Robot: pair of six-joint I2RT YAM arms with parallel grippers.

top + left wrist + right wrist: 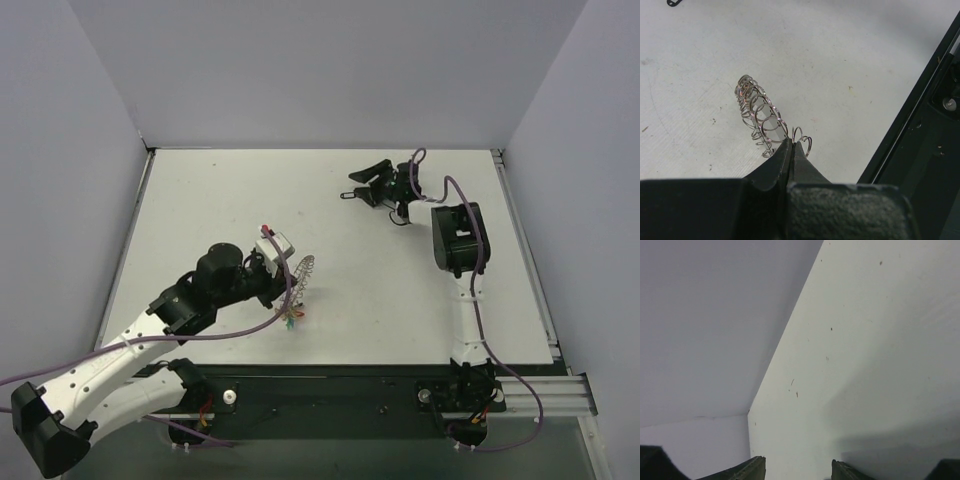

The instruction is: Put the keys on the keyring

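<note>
Left gripper point(792, 146) is clenched on the keyring point(757, 111), pinching the coiled rim at its near end; the ring stands up off the table point(850, 55), tilted away toward the centre of the wrist view. In the top view the keyring point(303, 273) sits left of centre, and a cluster of coloured keys point(290, 320) (green, red and yellow visible) dangles just below it. They look threaded, but it's too small to confirm. Right gripper point(362, 185) is in the upper middle of the top view, low over the table with its jaws spread and nothing between them. Its wrist cam shows only bare table and the wall point(715, 315) between the fingers point(752, 469). A small dark item at the tip of its front finger, likely the black key point(347, 196), is up off the table with it; it also shows at the upper left corner of the left wrist view point(672, 2), well apart from the ring. My read: black key pickup is the step in hand. Next move needs the right gripper secure on that key. It should pinch the plastic head so the hole stays exposed, then carry the key across to the ring's open coil end. The key is tiny and flat, so slip risk is high.
</note>
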